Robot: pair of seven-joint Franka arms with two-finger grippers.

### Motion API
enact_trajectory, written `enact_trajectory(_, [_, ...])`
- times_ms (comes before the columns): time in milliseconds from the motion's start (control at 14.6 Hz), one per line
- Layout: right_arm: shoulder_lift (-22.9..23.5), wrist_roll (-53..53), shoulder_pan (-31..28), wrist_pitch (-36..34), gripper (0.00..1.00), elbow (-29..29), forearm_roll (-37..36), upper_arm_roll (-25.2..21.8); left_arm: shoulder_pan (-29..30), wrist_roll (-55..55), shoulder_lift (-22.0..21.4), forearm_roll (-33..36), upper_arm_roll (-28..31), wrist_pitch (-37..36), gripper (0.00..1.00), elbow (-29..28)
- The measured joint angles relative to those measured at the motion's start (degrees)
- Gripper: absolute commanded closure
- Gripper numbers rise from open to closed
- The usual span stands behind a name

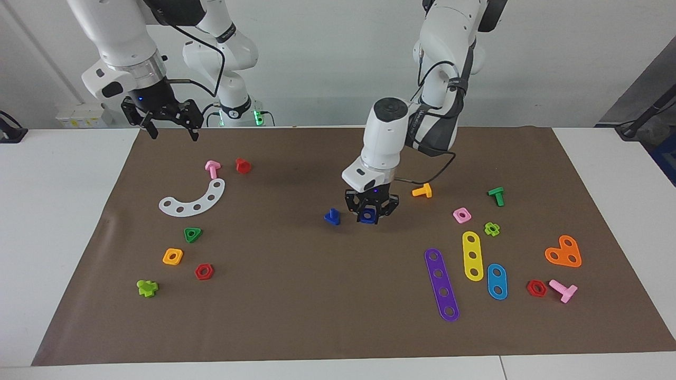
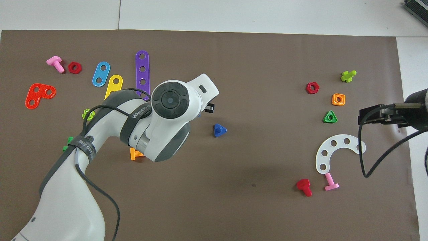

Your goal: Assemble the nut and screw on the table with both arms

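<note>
The dark-blue nut (image 1: 367, 215) sits between the fingertips of my left gripper (image 1: 368, 216), which is shut on it, low over the middle of the brown mat (image 1: 296, 295). The dark-blue screw (image 1: 332, 217) (image 2: 219, 130) stands on its triangular head just beside the nut, toward the right arm's end. From overhead, the left arm's wrist (image 2: 170, 100) hides the nut and most of the gripper. My right gripper (image 1: 169, 125) (image 2: 364, 115) hangs open and holds nothing, high over the mat's right end, where that arm waits.
Toward the right arm's end lie a white curved strip (image 1: 195, 200), a pink bolt (image 1: 212, 169), a red bolt (image 1: 243, 165) and several nuts. Toward the left arm's end lie an orange bolt (image 1: 422, 190), a pink nut (image 1: 462, 215), and purple (image 1: 441, 284), yellow and light-blue plates.
</note>
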Motion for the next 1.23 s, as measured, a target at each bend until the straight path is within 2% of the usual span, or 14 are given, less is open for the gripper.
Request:
enact_trajectory(410, [0.0, 0.0, 0.0, 0.0, 0.0, 0.0, 0.0, 0.0, -4.2, -3.8, 1.9, 0.9, -0.2, 0.6, 1.0, 0.5])
enact_trajectory(1231, [0.0, 0.0, 0.0, 0.0, 0.0, 0.0, 0.0, 0.0, -5.4, -4.3, 3.2, 1.1, -0.5, 4.2, 1.0, -1.3])
